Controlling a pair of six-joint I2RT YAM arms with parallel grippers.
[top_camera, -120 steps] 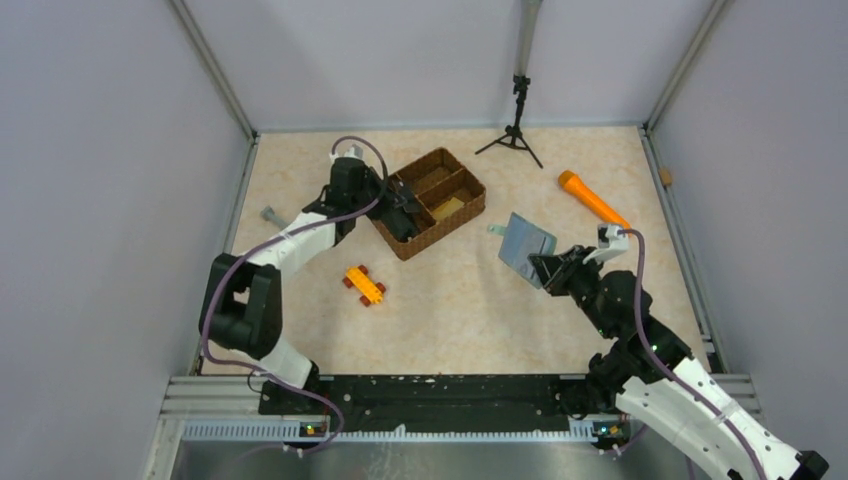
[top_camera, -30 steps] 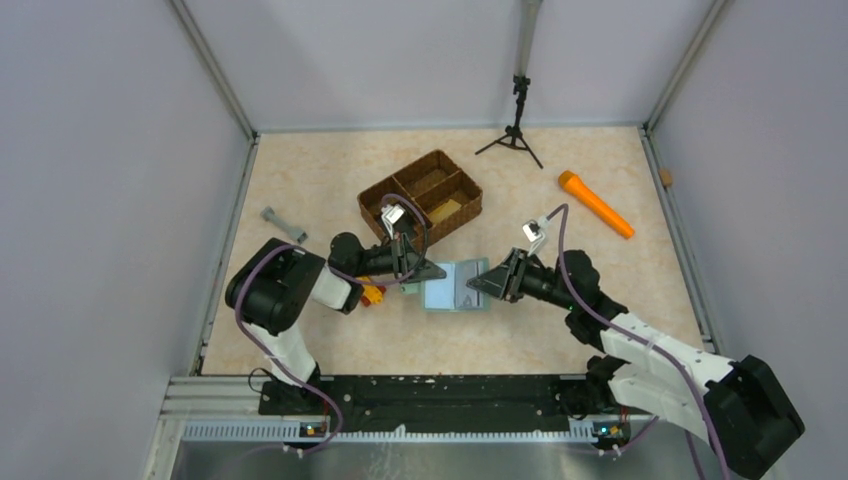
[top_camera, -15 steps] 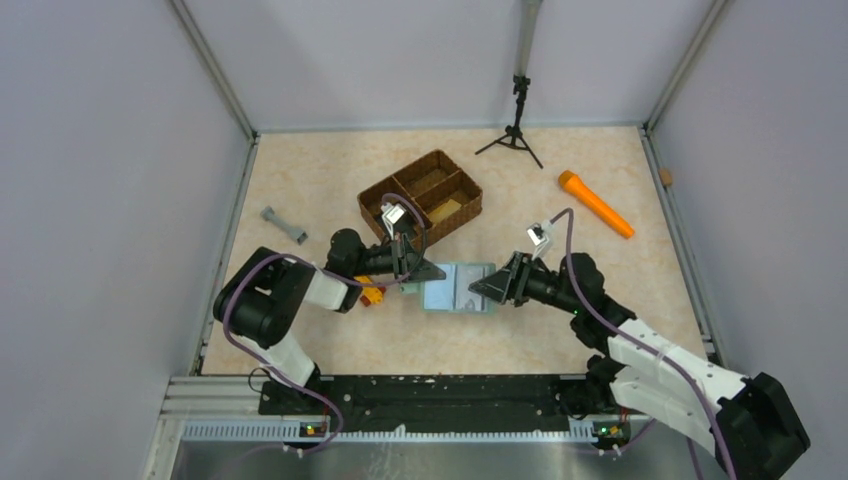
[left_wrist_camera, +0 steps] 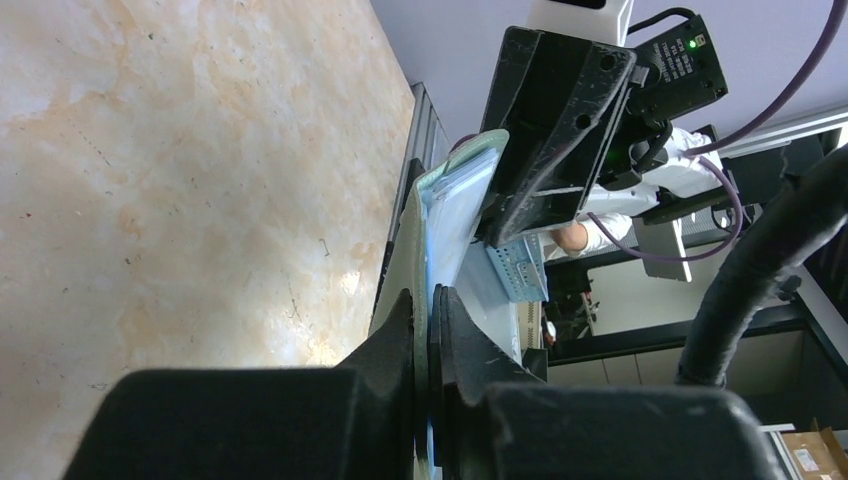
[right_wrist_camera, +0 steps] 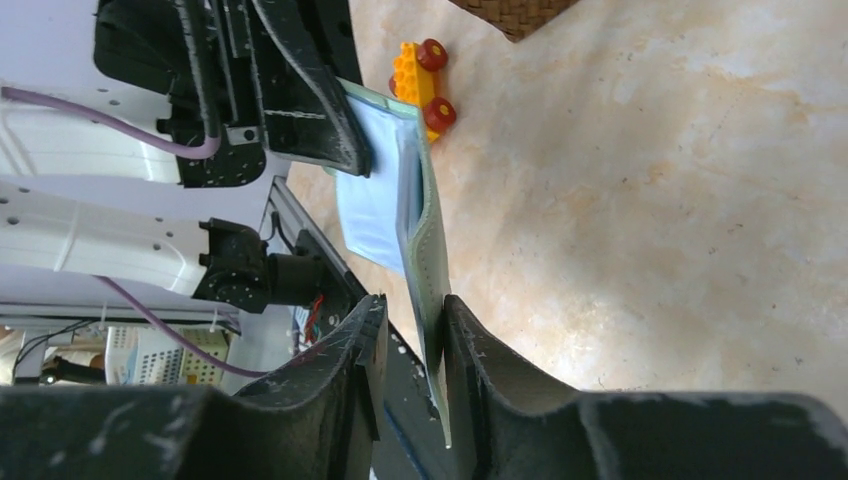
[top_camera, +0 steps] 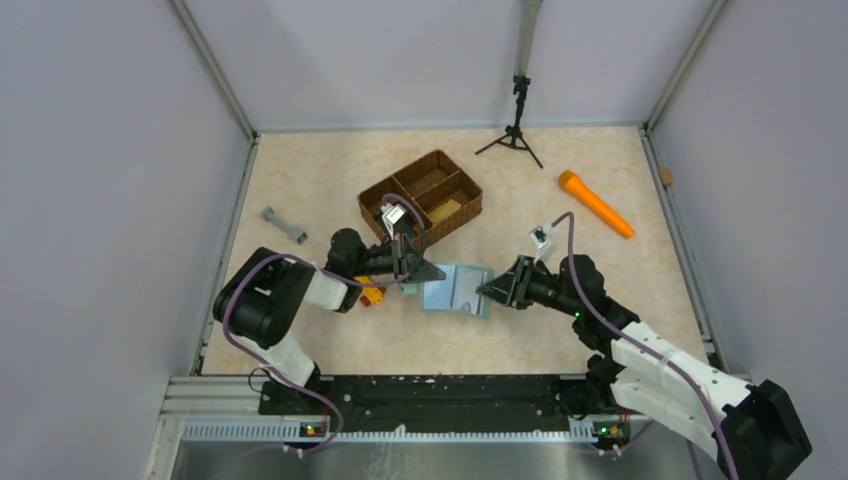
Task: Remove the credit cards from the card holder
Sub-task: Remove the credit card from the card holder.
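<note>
L gripper (top_camera: 427,272) clamps card holder (top_camera: 455,290) by one edge. Holder's long axis runs sideways to R gripper (top_camera: 492,291), whose narrow jaws straddle opp. flap, grip unclear. No credit cards visible btwn hands.

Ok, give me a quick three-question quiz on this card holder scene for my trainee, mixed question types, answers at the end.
1. True or false: the left pincer is clamped on an edge of the open card holder.
2. What lies towards the far right of the table? A a red mug; B an orange torch; C a blue ball.
3. Fill in: the brown woven basket has ___ compartments.
Key: 1 true; 2 B; 3 three.
</note>
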